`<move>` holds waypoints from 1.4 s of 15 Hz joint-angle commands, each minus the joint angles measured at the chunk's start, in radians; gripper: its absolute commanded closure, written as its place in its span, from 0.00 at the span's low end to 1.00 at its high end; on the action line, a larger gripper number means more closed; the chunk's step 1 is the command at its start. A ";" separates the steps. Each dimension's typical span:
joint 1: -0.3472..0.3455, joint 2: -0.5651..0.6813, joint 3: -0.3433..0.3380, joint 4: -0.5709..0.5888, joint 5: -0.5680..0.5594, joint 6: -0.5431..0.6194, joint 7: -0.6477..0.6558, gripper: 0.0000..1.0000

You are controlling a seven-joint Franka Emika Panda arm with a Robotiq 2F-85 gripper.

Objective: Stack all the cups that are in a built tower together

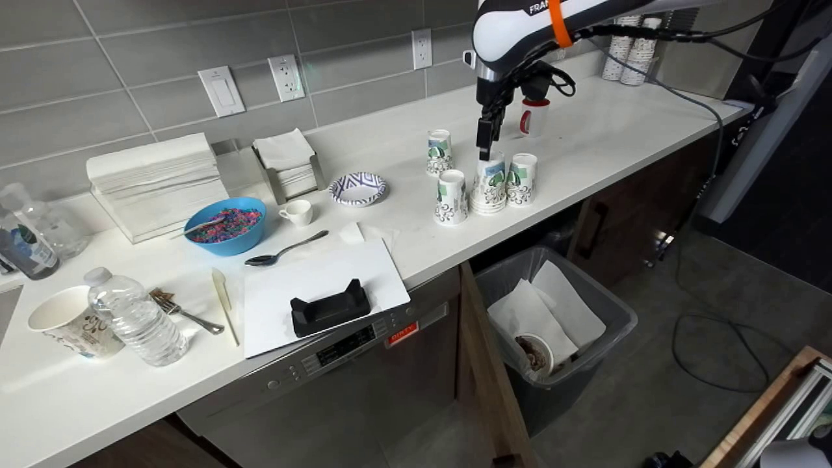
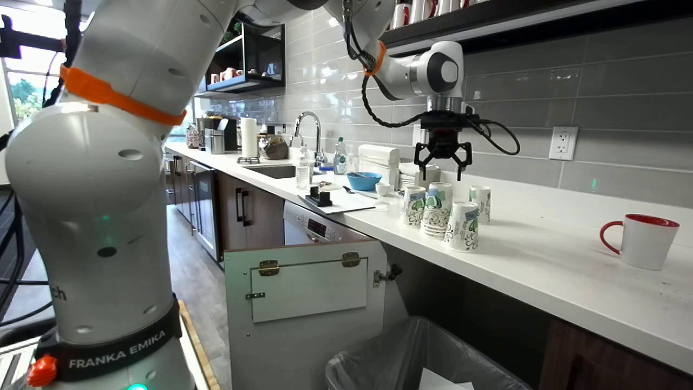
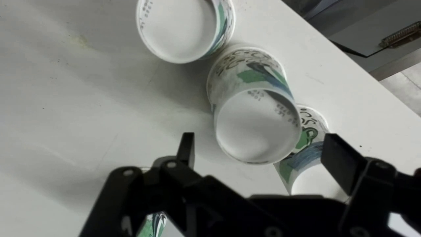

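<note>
The cups are white with green prints and stand upside down on the counter. A taller nested stack with several rims at its base is in the middle, in both exterior views (image 1: 491,185) (image 2: 436,208) and the wrist view (image 3: 258,128). Three others stand around it: a near-left cup (image 1: 451,198), a right cup (image 1: 522,180) and a back cup (image 1: 439,153). In the wrist view the back cup is mostly hidden by the gripper. My gripper (image 2: 442,176) is open, points down and is just above the stack, with nothing between its fingers (image 3: 261,149).
A white mug with a red inside (image 2: 647,242) stands farther along the counter. A patterned bowl (image 1: 339,197), small white cup (image 1: 297,212) and blue bowl (image 1: 227,247) are on the other side. Below the counter edge are an open cabinet door (image 2: 308,336) and a trash bin (image 1: 621,325).
</note>
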 commanded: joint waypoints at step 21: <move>-0.011 -0.077 -0.003 -0.016 0.021 -0.025 0.020 0.58</move>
